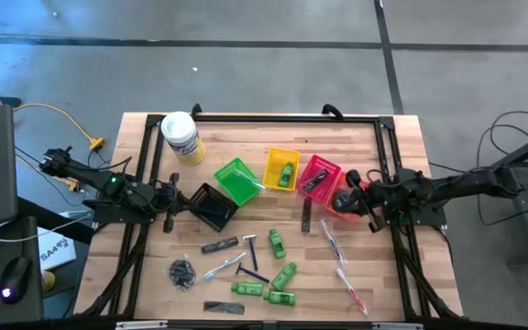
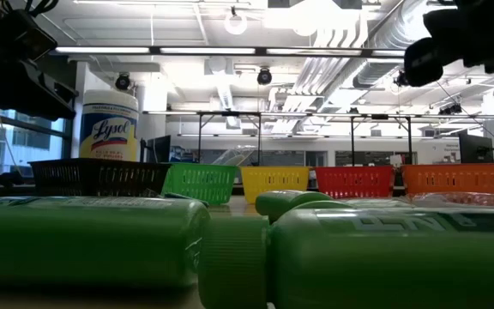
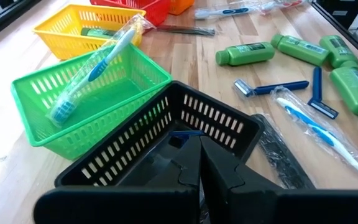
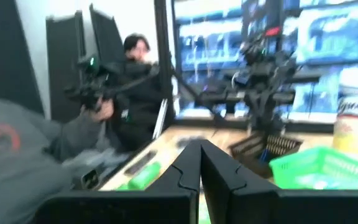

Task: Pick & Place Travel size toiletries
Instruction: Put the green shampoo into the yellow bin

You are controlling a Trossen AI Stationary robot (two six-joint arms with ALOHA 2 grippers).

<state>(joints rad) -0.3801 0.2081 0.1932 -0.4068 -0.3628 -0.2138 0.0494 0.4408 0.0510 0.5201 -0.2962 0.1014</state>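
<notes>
The travel size toiletries are mostly lying loose on the near half of the table (image 1: 145, 128): green mini bottles (image 1: 280, 275), 2 blue-handled razors (image 1: 250, 261), clear-wrapped toothbrushes (image 1: 342, 270), black combs (image 1: 220, 245) and a dark mesh bundle (image 1: 182, 272). 1 bottle is sitting in the yellow basket (image 1: 280, 169), a dark item in the red basket (image 1: 320, 174), and a wrapped toothbrush is leaning in the green basket (image 3: 86, 99).

My left gripper (image 3: 199, 168) is hanging over the black basket (image 3: 166, 143), fingers pressed together on a blue-handled razor. My right gripper (image 4: 201, 168) is hovering by the orange basket (image 1: 342, 200), fingers also together but empty.

I am judging the next pick to be a loose item: I should be opening wide before descending, squaring my fingers across a bottle's short axis, and keeping clear of its neighbours.
</notes>
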